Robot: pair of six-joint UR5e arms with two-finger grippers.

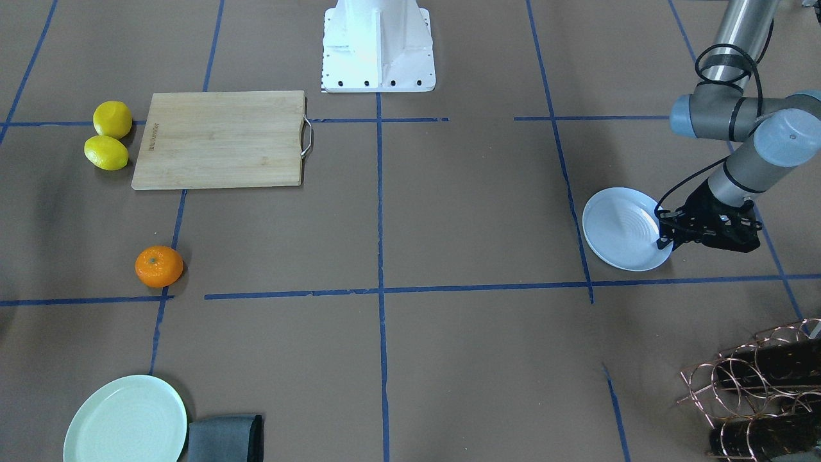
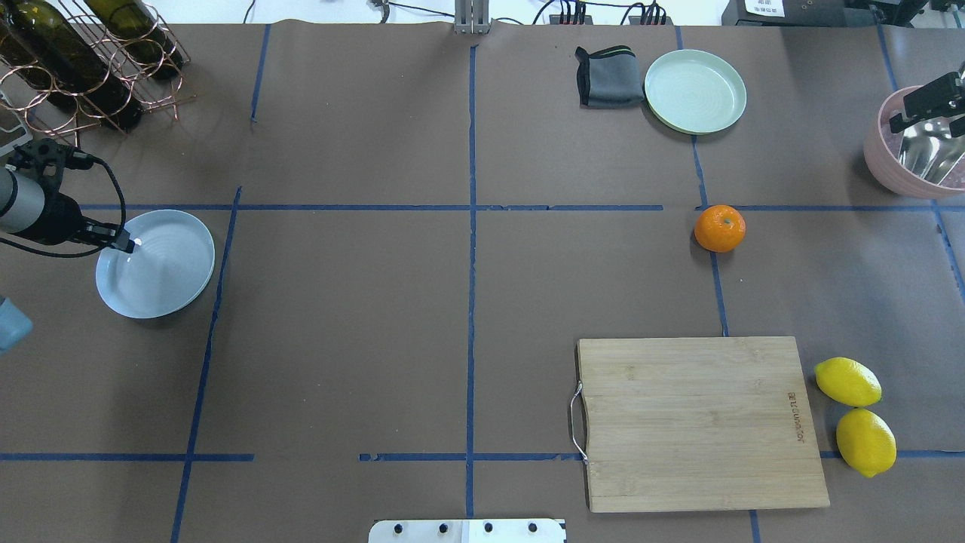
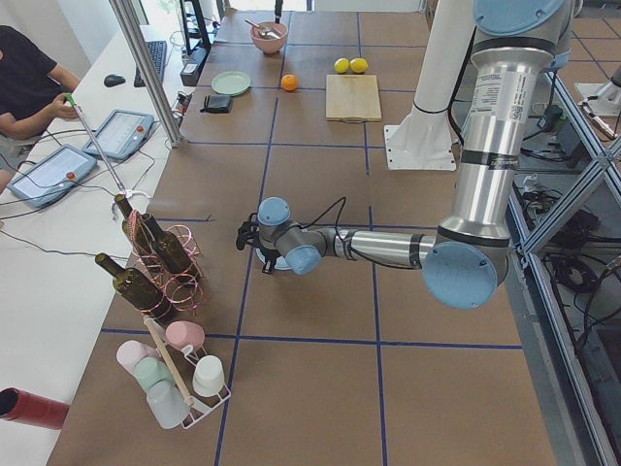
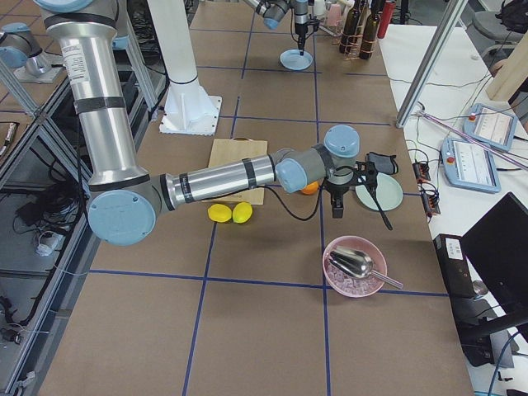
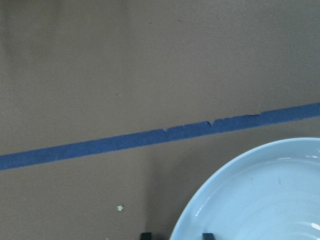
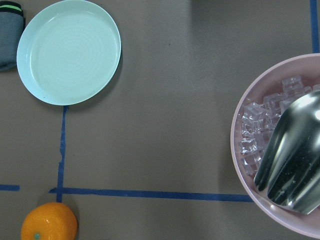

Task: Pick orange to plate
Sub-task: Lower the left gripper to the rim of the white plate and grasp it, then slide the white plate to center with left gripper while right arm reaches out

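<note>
The orange (image 2: 720, 228) lies by itself on the brown table, on the right half of the overhead view; it also shows at the lower left of the right wrist view (image 6: 48, 221). The pale bluish plate (image 2: 162, 268) rests far off on the left side. My left gripper (image 2: 124, 243) is at the plate's outer rim (image 5: 210, 200). In the left wrist view one fingertip (image 5: 145, 235) is outside the rim and the other inside, close together. My right gripper (image 2: 935, 105) hovers above the pink bowl, apart from the orange; its fingers are wide open.
A mint-green plate (image 2: 694, 90) and a folded grey cloth (image 2: 609, 75) sit beyond the orange. A pink bowl (image 2: 905, 177) holds ice and a metal scoop. A wooden cutting board (image 2: 697, 422) with two lemons (image 2: 847, 381) beside it lies nearer the base. A wine rack (image 2: 83, 60) stands near the plate.
</note>
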